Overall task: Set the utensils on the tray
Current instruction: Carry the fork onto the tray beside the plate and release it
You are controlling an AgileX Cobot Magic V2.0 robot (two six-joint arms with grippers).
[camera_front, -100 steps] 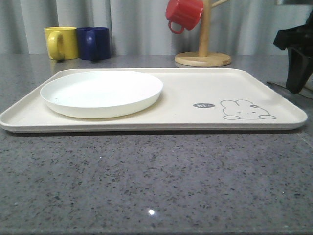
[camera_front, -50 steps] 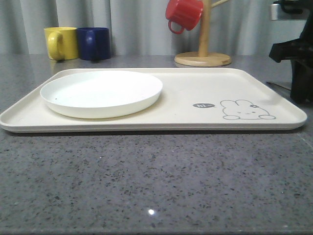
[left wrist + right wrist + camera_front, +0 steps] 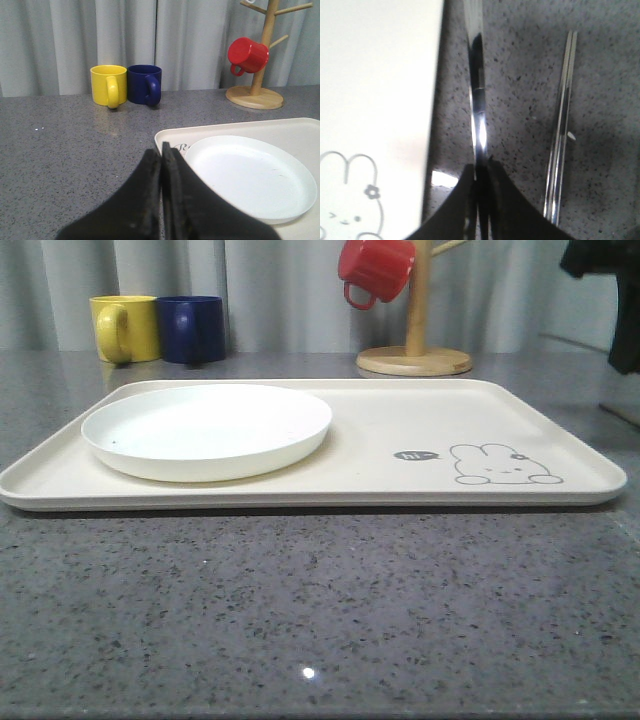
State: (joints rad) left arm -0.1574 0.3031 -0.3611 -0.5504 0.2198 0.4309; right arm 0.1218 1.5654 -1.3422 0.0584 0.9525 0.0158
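A speckled grey counter (image 3: 320,610) is carrying everything. The cream tray (image 3: 420,405) is lying across its middle, showing a grey rabbit drawing (image 3: 503,465) and a dark speech bubble reading "hi~" at its four o'clock corner; the left wrist view catches script beginning "R" (image 3: 179,147) by the rim. A round white plate (image 3: 207,428) is sitting at the tray's nine o'clock. Yellow (image 3: 124,327) and navy (image 3: 192,328) mugs are standing at eleven o'clock, a red mug (image 3: 376,269) hanging on a wooden rack (image 3: 415,340) at one o'clock. The left gripper (image 3: 161,165) is resting with fingers pressed together, empty. The right gripper (image 3: 481,175) is pinching a slim shiny utensil handle (image 3: 476,90) above the counter beside the tray edge; flat silver chopsticks (image 3: 562,125) are lying nearby.
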